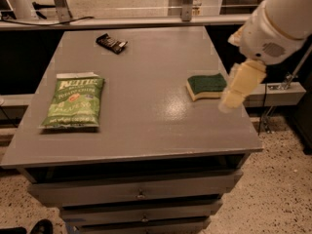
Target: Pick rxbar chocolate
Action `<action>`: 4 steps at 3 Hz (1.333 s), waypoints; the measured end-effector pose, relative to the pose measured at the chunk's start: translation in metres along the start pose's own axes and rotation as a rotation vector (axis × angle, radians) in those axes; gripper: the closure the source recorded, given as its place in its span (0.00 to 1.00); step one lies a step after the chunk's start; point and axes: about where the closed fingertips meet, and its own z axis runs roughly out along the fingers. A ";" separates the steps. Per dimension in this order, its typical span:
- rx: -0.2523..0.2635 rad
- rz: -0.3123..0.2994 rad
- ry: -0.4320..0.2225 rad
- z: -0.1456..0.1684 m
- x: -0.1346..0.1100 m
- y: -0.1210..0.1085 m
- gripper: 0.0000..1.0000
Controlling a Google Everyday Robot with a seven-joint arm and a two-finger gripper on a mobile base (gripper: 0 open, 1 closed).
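The rxbar chocolate [111, 43] is a small flat black wrapper with pale lettering, lying near the back edge of the grey table [146, 130], a little left of centre. My gripper [230, 101] hangs from the white arm at the table's right edge, just right of the green-and-yellow sponge [206, 86] and above the tabletop. It is far from the bar and holds nothing that I can see.
A green chip bag [73, 102] lies flat near the table's left front. Drawers [139, 194] run under the tabletop. A rail with metal posts [146, 21] crosses behind the table. The floor is speckled to the right.
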 end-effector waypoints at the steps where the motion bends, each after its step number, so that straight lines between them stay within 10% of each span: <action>1: 0.017 0.009 -0.096 0.041 -0.043 -0.033 0.00; 3: 0.075 0.136 -0.346 0.116 -0.141 -0.090 0.00; 4: 0.075 0.136 -0.346 0.116 -0.141 -0.090 0.00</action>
